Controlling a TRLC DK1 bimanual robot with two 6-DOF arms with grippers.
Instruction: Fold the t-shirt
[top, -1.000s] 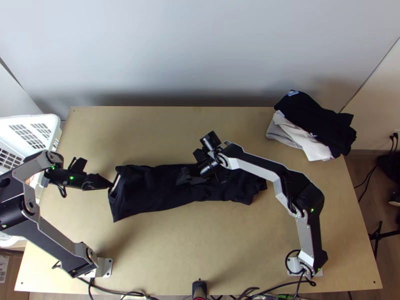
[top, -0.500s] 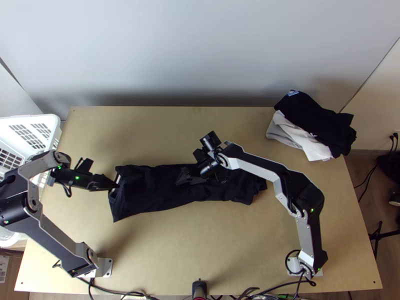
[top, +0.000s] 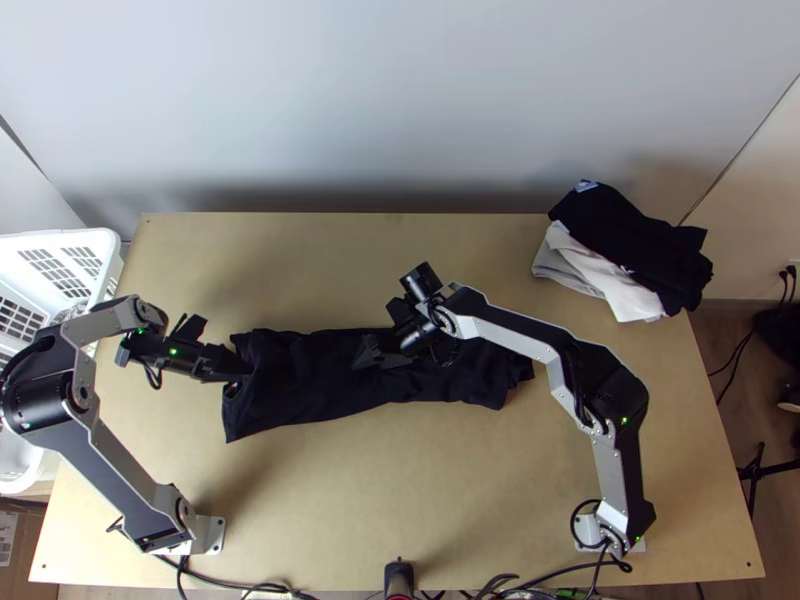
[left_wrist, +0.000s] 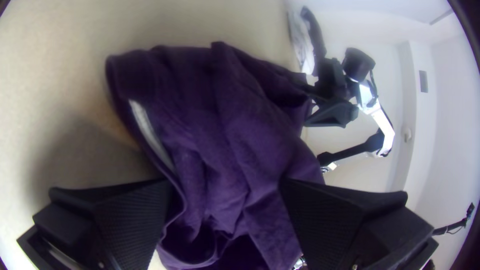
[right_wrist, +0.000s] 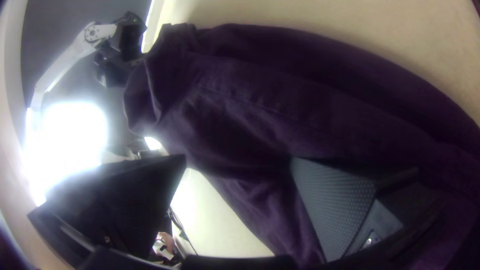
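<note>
The light wooden table (top: 430, 500) is carrying the dark t-shirt (top: 320, 372), which is lying in a long, rumpled strip (wrinkled most at its left end) across the middle. Pale cloths (top: 610, 283) are resting at the far right corner with dark ones (top: 635, 240) on top, while the left base (top: 210, 536) and right base (top: 587, 530) are standing near the front edge.

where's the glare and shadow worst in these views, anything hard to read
Right wrist view: white glare burns out the area beside the left arm; left wrist view: soft shadow on the table beside the shirt, corners dark; top view: the shirt's folds sink into near-black, a dim band crosses the wall.
</note>
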